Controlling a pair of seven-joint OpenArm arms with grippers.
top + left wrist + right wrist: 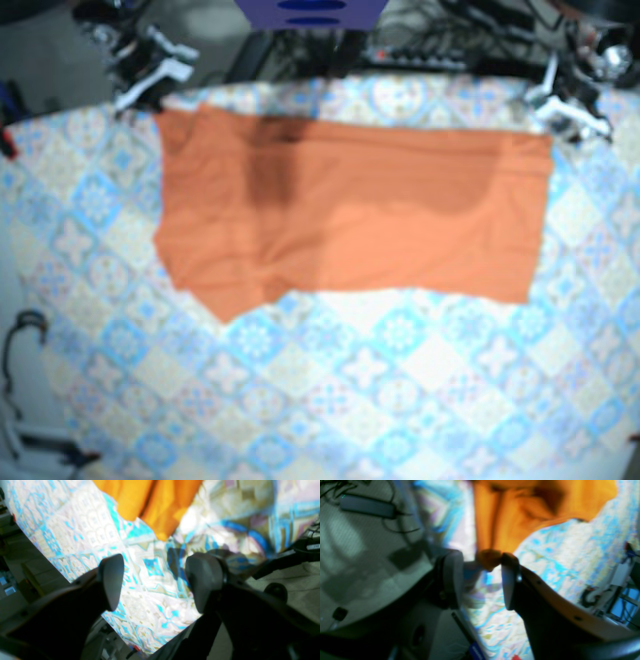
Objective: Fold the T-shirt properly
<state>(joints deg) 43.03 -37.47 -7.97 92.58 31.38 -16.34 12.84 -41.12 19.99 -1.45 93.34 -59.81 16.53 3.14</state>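
The orange T-shirt point(350, 220) lies flat as a wide rectangle across the far half of the patterned tablecloth point(400, 380). My right gripper point(152, 88) sits at the shirt's far left corner. In the right wrist view the right gripper point(481, 580) is open, and a small bunched corner of the T-shirt point(488, 559) lies just at its fingertips, unclamped. My left gripper point(562, 110) is by the shirt's far right corner. In the left wrist view the left gripper point(157, 580) is open and empty above the cloth, with the T-shirt's edge point(150, 505) a little beyond it.
Cables and dark equipment point(440, 40) crowd the far table edge. A cable loop point(20, 340) hangs at the near left edge. The near half of the tablecloth holds only its pattern. A power strip with cords point(367, 507) lies on the floor beside the table.
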